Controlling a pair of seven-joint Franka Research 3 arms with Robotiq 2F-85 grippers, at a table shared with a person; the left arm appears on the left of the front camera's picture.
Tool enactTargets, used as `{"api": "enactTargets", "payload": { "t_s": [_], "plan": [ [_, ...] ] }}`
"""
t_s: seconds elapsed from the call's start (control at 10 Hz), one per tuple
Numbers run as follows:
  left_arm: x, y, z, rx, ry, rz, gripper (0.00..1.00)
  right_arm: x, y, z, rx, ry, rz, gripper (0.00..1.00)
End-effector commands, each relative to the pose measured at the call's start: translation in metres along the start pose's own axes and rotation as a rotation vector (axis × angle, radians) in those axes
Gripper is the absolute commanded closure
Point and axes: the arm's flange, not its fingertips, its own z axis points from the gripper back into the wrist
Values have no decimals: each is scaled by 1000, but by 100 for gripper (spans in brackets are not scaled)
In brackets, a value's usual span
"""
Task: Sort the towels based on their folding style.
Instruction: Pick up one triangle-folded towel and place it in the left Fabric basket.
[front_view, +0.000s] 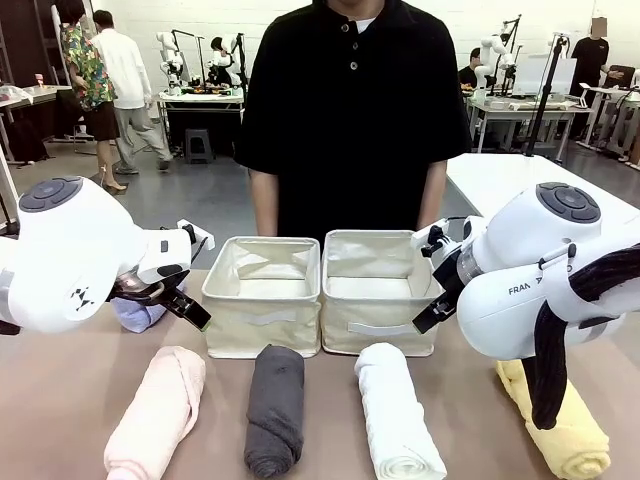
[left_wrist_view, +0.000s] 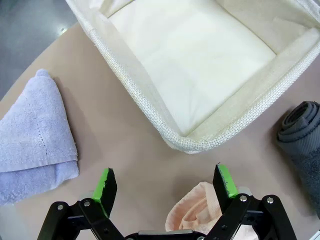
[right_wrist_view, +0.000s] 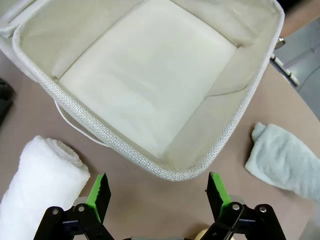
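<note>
1. Both bins, left (front_view: 262, 320) and right (front_view: 375, 330), stand empty mid bench (front_view: 60, 400), so the step is likely a first pick.
2. The left gripper (left_wrist_view: 165, 181) is spread and empty over the pink roll's (front_view: 158, 410) end. The lavender wedge (left_wrist_view: 35, 135) lies beside the left bin.
3. The right gripper (right_wrist_view: 158, 186) is spread and empty between the white roll (front_view: 398, 420) and the right bin. The teal wedge (right_wrist_view: 287, 157) lies beside that bin.
4. The grey (front_view: 275, 405) and yellow (front_view: 560, 425) rolls lie in the same front row.
5. Give rolls one bin and wedges the other.
6. Straddle a roll at its middle and go low before closing, since a top-layer pinch may unroll it.
</note>
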Motion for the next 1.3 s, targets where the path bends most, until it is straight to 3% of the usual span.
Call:
{"api": "enactTargets", "payload": {
  "t_s": [0.0, 0.2, 0.4, 0.6, 0.7, 0.8, 0.9, 1.2],
  "plan": [
    [0, 0, 0, 0, 0, 0, 0, 0, 0, 0, 0, 0, 0, 0],
    [36, 20, 103, 130, -66, -2, 0, 42, -6, 113, -132, -74, -6, 0],
    [72, 34, 193, 144, -31, -48, 0, 77, -12, 213, -161, -96, -36, 0],
    [103, 23, 272, 191, -29, -106, 0, 98, -10, 297, -211, -137, -60, 0],
    [107, 12, 295, 216, -49, -119, 0, 99, -3, 314, -256, -159, -66, 0],
    [93, -5, 301, 469, -125, -122, 0, 79, -9, 297, -177, -163, -41, 0],
    [94, 16, 301, 193, -63, -83, 0, 79, -9, 297, -177, -163, -41, 0],
    [94, 16, 301, 193, -63, -83, 0, 79, -9, 297, -177, -163, -41, 0]
  ]
}}
